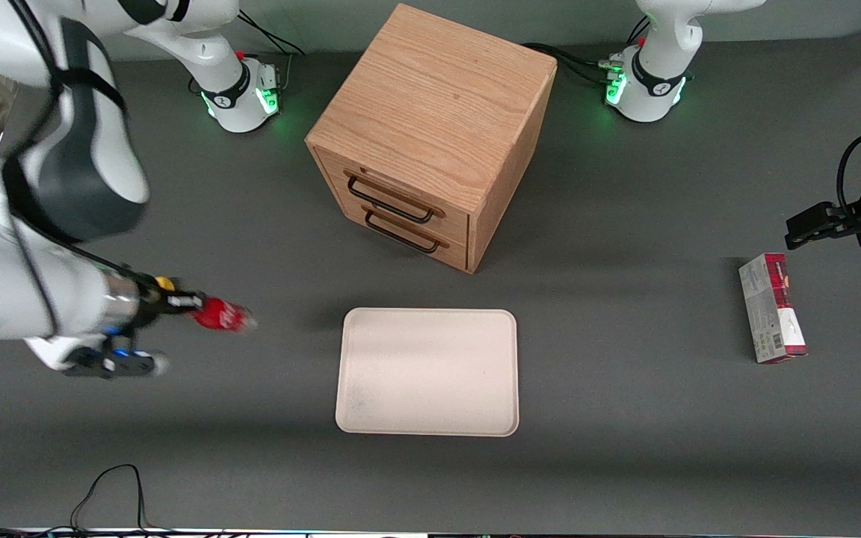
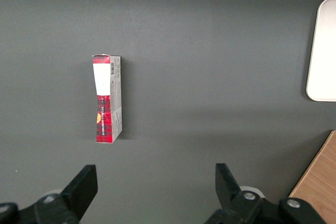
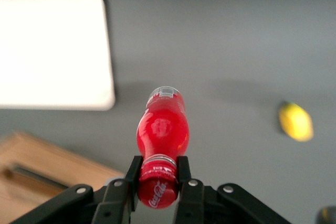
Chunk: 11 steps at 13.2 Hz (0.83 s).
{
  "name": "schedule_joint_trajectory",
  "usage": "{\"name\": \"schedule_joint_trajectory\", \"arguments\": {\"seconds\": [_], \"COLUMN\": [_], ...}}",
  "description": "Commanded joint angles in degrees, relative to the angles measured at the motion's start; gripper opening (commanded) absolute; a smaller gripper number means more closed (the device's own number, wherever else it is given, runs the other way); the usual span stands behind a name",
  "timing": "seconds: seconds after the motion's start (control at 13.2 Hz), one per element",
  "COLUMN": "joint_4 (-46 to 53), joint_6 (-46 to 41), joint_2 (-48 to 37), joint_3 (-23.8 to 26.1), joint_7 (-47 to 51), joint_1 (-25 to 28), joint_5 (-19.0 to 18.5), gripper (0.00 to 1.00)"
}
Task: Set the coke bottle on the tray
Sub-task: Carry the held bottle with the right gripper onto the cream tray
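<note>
Ahead of the jaws [image 3: 158, 179]: the tray [image 1: 427, 371], bare on the bench [image 1: 625, 448] and well apart. Clenched between the jaws and off the bench: the coke bottle [image 3: 162, 132], gripped near its cap end, clear base leading. Best carried level until fully over the tray's middle, then lowered before letting go, against rolling off the low rim.
</note>
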Motion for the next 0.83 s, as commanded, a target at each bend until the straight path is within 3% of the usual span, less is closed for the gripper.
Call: {"name": "schedule_joint_trajectory", "arguments": {"seconds": [0.0,0.38,0.76], "joint_4": [6.49,8.34,8.16], "joint_6": [10.90,20.95,25.27], "joint_2": [8.43,14.94,16.80], "joint_3": [0.09,-0.09,0.08], "joint_7": [12.57,21.05,24.48], "joint_1": [5.60,9.66,10.11], "joint_5": [0.31,-3.55,-3.91], "gripper": [0.00,0.00,0.00]}}
